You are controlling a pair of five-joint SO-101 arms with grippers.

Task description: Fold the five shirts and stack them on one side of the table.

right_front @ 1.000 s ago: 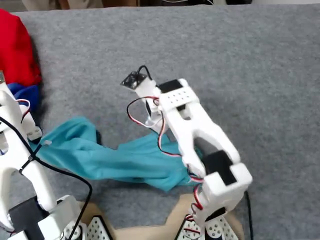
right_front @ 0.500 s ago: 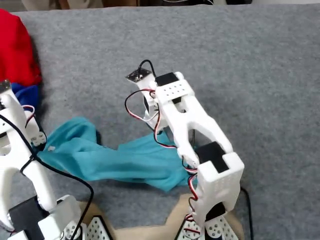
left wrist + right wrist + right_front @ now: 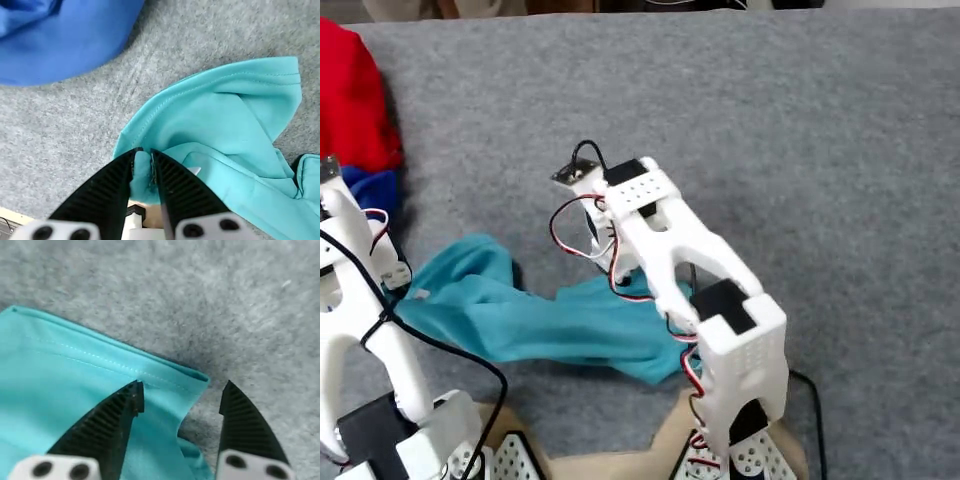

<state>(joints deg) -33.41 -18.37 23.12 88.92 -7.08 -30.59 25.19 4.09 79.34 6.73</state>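
We are holding the teal shirt [image 3: 550, 320] at one end and hovering over the other.
Our left gripper [image 3: 142, 152] is clamping its jaws tight on a bunched fold at the shirt's edge, near the blue shirt [image 3: 60, 35] and red shirt [image 3: 350, 95] lying at the table's [image 3: 800, 150] left side. Our right gripper [image 3: 182, 390] is hanging with jaws spread wide and empty just above the hemmed corner, one finger over cloth, the other over grey felt. The teal shirt is lying crumpled between both arms.
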